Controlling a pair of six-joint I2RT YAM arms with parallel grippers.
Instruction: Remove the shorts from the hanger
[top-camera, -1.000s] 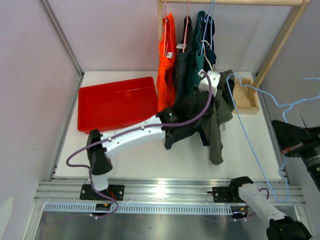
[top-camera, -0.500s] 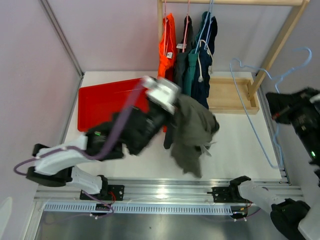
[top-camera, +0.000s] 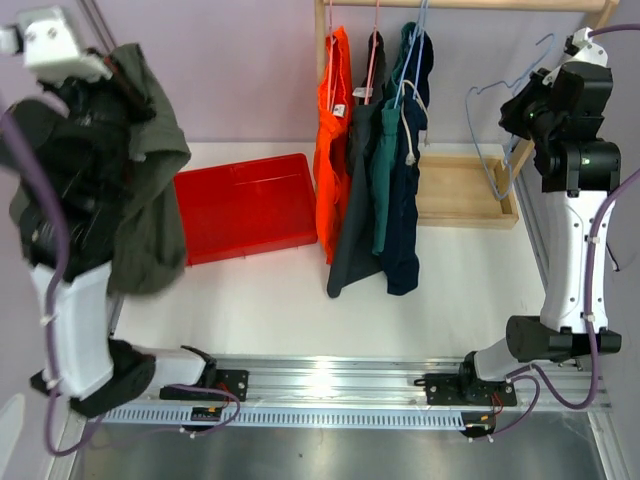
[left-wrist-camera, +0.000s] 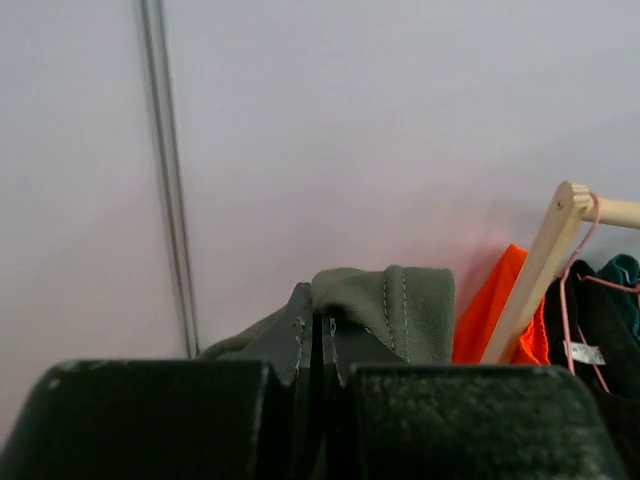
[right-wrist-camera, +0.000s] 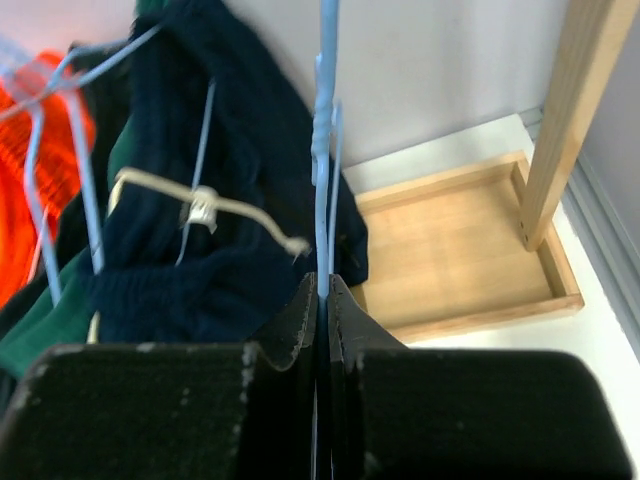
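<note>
My left gripper (top-camera: 112, 62) is raised high at the far left, shut on the dark olive shorts (top-camera: 145, 190), which hang free of any hanger. The left wrist view shows the fingers pinching the olive waistband (left-wrist-camera: 400, 312). My right gripper (top-camera: 522, 108) is raised at the right and shut on an empty light blue hanger (top-camera: 492, 130), whose wire (right-wrist-camera: 322, 150) runs between the closed jaws. Orange shorts (top-camera: 333, 120), charcoal grey shorts (top-camera: 356, 200), teal shorts (top-camera: 386, 150) and navy shorts (top-camera: 405, 210) hang on the wooden rack (top-camera: 560, 90).
A red tray (top-camera: 250, 205) lies on the table at the left, just right of the hanging olive shorts. A wooden tray (top-camera: 460, 190) sits at the rack's foot and also shows in the right wrist view (right-wrist-camera: 460, 240). Metal rails run along the near table edge.
My left arm has swung up and to the far left, carrying the olive shorts from the table's middle. My right arm has dipped slightly and moved the blue hanger back toward the rack's right post.
</note>
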